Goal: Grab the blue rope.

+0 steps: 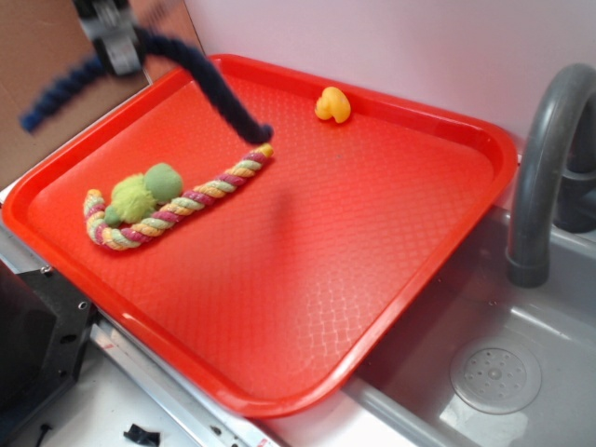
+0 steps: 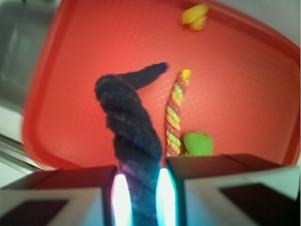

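Grab looks basically done: the claw (image 2: pixel 139 193) is clamped on the blue rope (image 1: pixel 219 88), hoisted over the red tray's (image 1: pixel 410 270) back-left corner. One end looks to be brushing the tray beside the pastel rope (image 1: pixel 177 209) (hard to tell), so a bit more lift is left.

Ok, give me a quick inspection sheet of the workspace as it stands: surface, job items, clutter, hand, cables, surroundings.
Surface: red tray, sitting partly over a grey sink.
Job's things: blue rope lifted, one end hanging off the tray's far-left edge, the other end low near the tip of the multicoloured rope; contact with the tray cannot be told.
Clutter: multicoloured rope with green fuzzy balls lying on the tray; small yellow toy near the far rim.
Hand: hand raised at the far-left corner, fingers closed on the blue rope.
Cables: nothing seen.
Surroundings: grey faucet to the right, sink drain, pale wall behind.
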Controlling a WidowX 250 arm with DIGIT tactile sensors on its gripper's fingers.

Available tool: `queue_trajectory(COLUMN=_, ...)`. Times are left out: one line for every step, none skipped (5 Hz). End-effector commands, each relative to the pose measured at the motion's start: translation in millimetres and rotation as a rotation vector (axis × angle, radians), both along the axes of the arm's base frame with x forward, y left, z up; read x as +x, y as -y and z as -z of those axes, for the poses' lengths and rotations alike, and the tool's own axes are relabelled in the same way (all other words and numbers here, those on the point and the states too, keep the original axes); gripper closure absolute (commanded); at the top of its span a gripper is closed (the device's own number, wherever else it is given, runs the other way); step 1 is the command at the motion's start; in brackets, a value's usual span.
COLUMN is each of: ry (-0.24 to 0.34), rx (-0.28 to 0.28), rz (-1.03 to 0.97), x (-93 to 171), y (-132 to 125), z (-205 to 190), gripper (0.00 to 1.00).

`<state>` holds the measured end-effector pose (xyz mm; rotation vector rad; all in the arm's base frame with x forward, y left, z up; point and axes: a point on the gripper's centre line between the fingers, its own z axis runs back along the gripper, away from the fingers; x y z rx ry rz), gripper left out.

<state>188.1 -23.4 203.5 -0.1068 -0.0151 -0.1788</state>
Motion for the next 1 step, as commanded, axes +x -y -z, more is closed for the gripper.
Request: queue_trajectory(ry=0.117, rx=0.129, rz=-0.292, x=-4.4, y=4.0, z=-51.8, gripper=1.0)
